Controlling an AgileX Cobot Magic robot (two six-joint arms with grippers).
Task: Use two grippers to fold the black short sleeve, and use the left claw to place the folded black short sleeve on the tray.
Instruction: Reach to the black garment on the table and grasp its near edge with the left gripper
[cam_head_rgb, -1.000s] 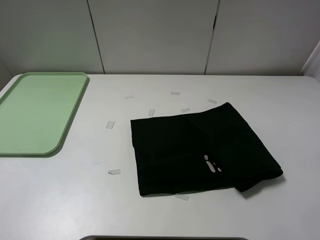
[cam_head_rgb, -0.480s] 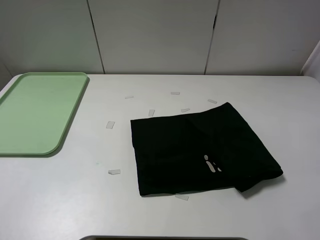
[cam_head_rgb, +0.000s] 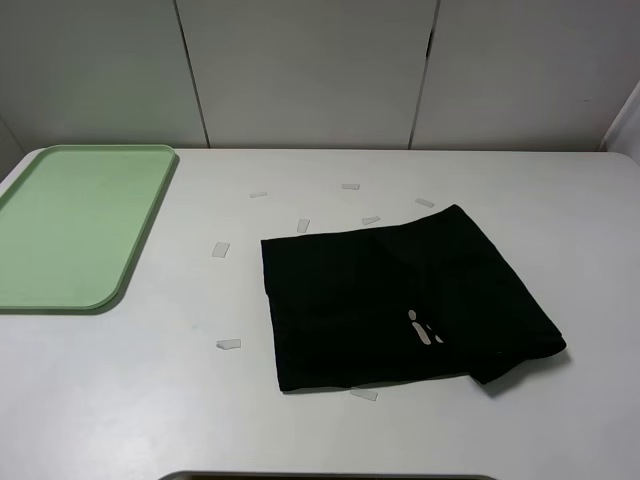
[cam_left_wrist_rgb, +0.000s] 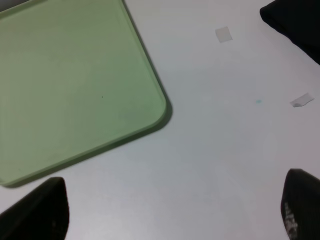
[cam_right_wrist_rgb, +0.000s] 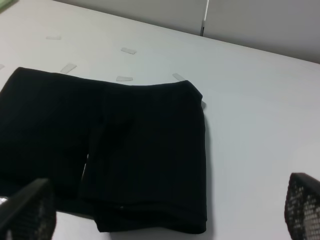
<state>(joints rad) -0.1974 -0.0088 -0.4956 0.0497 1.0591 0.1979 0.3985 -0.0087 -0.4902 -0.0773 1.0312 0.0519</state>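
Observation:
The black short sleeve (cam_head_rgb: 400, 305) lies folded into a rough rectangle on the white table, right of centre, with a bit of pale lettering showing near its front. The right wrist view shows it too, the black short sleeve (cam_right_wrist_rgb: 105, 145) flat below the camera. The pale green tray (cam_head_rgb: 75, 225) sits at the far left, with nothing on it; its rounded corner fills much of the left wrist view as tray (cam_left_wrist_rgb: 75, 85). Neither arm shows in the high view. My left gripper (cam_left_wrist_rgb: 175, 212) hangs open above bare table beside the tray. My right gripper (cam_right_wrist_rgb: 165, 212) stands wide open above the shirt.
Several small clear tape strips lie scattered on the table around the shirt, such as one (cam_head_rgb: 229, 344) left of it and one (cam_head_rgb: 350, 186) behind it. A grey panelled wall (cam_head_rgb: 310, 70) closes off the back. A dark edge (cam_head_rgb: 330, 476) runs along the table's front.

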